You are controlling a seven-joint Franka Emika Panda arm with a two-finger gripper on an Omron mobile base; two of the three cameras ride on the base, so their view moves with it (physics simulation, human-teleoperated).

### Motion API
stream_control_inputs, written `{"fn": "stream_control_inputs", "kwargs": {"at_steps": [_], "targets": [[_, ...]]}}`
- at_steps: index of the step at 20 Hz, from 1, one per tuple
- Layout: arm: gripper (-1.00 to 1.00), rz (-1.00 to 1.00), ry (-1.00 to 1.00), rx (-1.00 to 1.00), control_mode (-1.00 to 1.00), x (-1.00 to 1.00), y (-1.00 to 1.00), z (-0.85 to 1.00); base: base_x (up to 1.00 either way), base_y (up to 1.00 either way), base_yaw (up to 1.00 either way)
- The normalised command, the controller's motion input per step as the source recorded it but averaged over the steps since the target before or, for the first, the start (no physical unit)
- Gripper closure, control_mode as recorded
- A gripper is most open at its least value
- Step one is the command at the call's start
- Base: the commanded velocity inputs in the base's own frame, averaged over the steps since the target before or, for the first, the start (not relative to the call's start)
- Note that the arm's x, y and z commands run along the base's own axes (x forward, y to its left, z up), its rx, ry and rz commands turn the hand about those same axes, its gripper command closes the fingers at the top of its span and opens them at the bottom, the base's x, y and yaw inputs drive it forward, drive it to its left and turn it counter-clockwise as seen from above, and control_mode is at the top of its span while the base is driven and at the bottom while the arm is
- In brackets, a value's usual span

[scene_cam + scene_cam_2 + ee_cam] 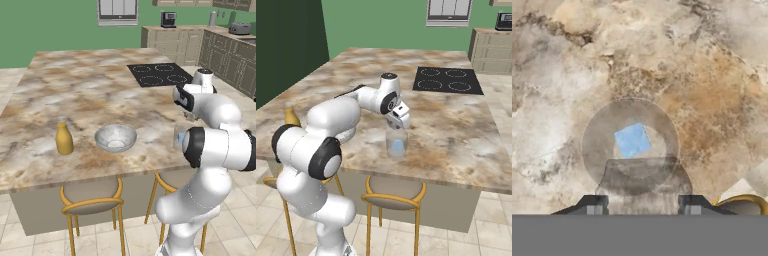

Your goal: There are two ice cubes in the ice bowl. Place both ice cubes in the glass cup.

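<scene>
Blue ice cube (632,140) sits inside the clear round glass cup (396,144). Gripper (398,125) hangs right above, closed and holding nothing, probably after dropping it.

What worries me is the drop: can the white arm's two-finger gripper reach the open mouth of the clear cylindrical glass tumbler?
Probably yes. The gripper, shut on a translucent ice cube, hangs right above the glass tumbler, whose mouth is uncovered; one pale blue ice cube lies inside, leaving room.
</scene>
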Motion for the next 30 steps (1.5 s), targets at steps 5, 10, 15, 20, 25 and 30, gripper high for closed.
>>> {"fn": "stream_control_inputs", "kwargs": {"at_steps": [5, 10, 15, 20, 25, 30], "targets": [[1.00, 0.00, 0.00, 0.11, -1.00, 0.47, 0.00, -0.05, 0.00, 0.00, 0.00], [1.00, 0.00, 0.01, 0.00, -1.00, 0.47, 0.00, -0.26, 0.00, 0.00, 0.00], [1.00, 0.00, 0.03, 0.00, -1.00, 0.40, 0.00, -0.47, 0.00, 0.00, 0.00], [1.00, 0.00, 0.03, 0.00, -1.00, 0.23, -0.01, -0.52, 0.00, 0.00, 0.00], [1.00, 0.00, 0.02, 0.00, -1.00, 0.14, -0.08, -0.43, 0.00, 0.00, 0.00], [1.00, 0.00, 0.01, 0.00, -1.00, 0.14, -0.09, -0.29, 0.00, 0.00, 0.00]]}}
